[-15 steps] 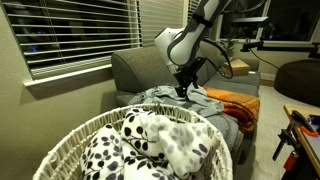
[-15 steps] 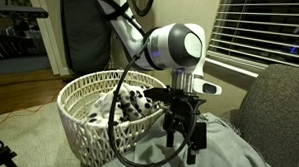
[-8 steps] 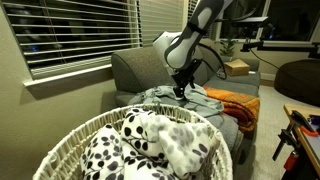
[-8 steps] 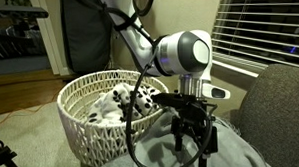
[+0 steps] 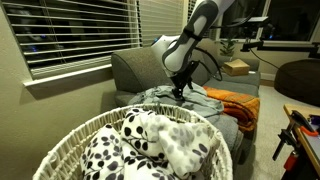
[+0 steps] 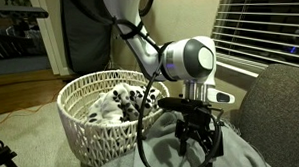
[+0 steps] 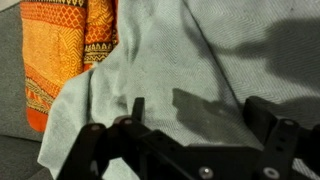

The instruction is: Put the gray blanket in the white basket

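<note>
- On the sofa (image 5: pixel 135 68), the gray blanket (image 5: pixel 195 102) was seen lying in a rumpled heap on the seat, outside the white basket (image 5: pixel 70 138), which stood in the foreground of that view.
- The blanket was shown as a plain, pale blue-gray cloth with many soft folds and no pattern. In the wrist view, a fine, even weave could be made out on the gray blanket (image 7: pixel 200 70), with one long crease running down it.
- The gripper (image 5: pixel 181 93) was held pointing down just over the blanket, its fingers spread wide with nothing between them. Whether the tips touched the cloth could not be told.
- In an exterior view the gripper (image 6: pixel 198 150) was seen close up, its two dark fingers (image 6: pixel 180 145) apart above the gray blanket (image 6: pixel 242 162). The openwork wicker wall of the basket (image 6: pixel 83 116) was shown from the side, next to the sofa.
- A white blanket with black spots (image 5: pixel 150 145) was seen lying inside the basket in both exterior views.
- The orange blanket (image 7: pixel 65 50) was shown in detail only in the wrist view, with woven patterned bands, touching the gray blanket's edge. From outside it appeared as a small orange patch (image 5: pixel 237 102) beyond the gray heap.
- Window blinds (image 5: pixel 80 30) were seen behind the sofa.
</note>
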Robot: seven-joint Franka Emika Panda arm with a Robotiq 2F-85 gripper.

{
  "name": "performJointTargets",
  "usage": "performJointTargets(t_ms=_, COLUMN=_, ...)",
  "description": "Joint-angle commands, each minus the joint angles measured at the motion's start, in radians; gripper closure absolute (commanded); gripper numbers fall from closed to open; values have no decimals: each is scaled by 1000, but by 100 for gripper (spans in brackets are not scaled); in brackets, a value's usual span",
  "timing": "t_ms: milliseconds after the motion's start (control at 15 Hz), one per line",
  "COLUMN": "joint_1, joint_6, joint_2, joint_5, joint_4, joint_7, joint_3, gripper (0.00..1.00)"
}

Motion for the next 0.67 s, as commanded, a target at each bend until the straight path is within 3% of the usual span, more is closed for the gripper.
performJointTargets(t_ms=0, joint_1=-6, joint_6=-33, joint_2=29, joint_5=12, joint_4=42, joint_7=-31, joint_3=-1, gripper=0)
performJointTargets(t_ms=600, joint_1=-7, joint_6=-31, joint_2=69, joint_5=4, joint_4=60, joint_7=-38, joint_3=-11, gripper=0)
